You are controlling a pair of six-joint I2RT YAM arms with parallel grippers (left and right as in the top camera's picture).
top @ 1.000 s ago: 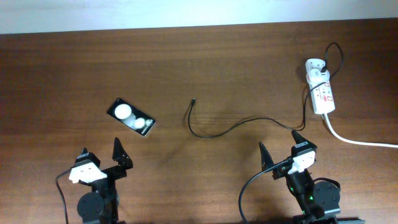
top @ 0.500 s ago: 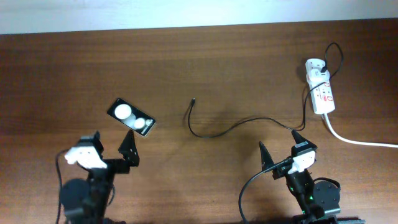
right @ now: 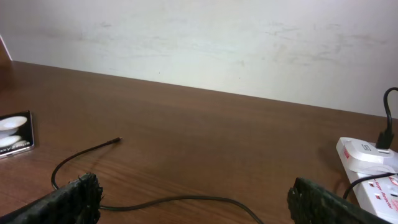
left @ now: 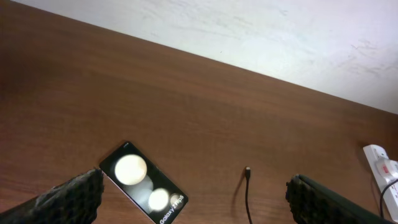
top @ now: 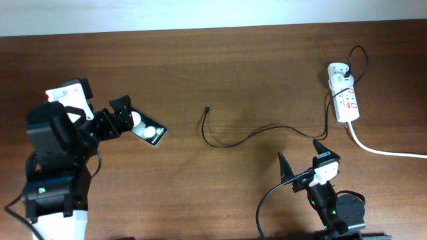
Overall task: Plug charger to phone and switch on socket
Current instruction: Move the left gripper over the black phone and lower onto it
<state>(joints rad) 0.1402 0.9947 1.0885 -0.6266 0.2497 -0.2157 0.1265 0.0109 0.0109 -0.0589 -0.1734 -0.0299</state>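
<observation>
- Two robot arms sit at the near edge of a dark wooden bench (top: 233,60), seen from above.
- The left claw (top: 119,119) has its fingers spread wide apart and holds nothing.
- The phone (top: 152,132), a glossy black slab with two white round spots, lies flat and askew on the left side of the bench. From above, the left claw covers the phone's left end. The claw does not touch the phone.
- In the left wrist view, the phone (left: 143,190) shows below and between the two fingers, nearer the left finger (left: 68,199).
- The right claw (top: 299,152) is also spread apart and empty, low on the right side of the bench.
- The charger (top: 240,139), a thin black cable, curls across the middle of the bench. Its plug tip (top: 208,107) lies loose, well apart from the phone and from both claws.
- From above, the charger passes just beside one fingertip of the right claw, then rises towards the socket (top: 345,100).
- In the right wrist view, the charger (right: 81,155) runs across the bench ahead of the open fingers.
- The socket, a white power strip with red marks, lies at the far right, well away from both claws. A white adapter (top: 338,72) sits at its far end.
- A thick white cord (top: 380,150) leaves the socket's near end and runs off to the right.
</observation>
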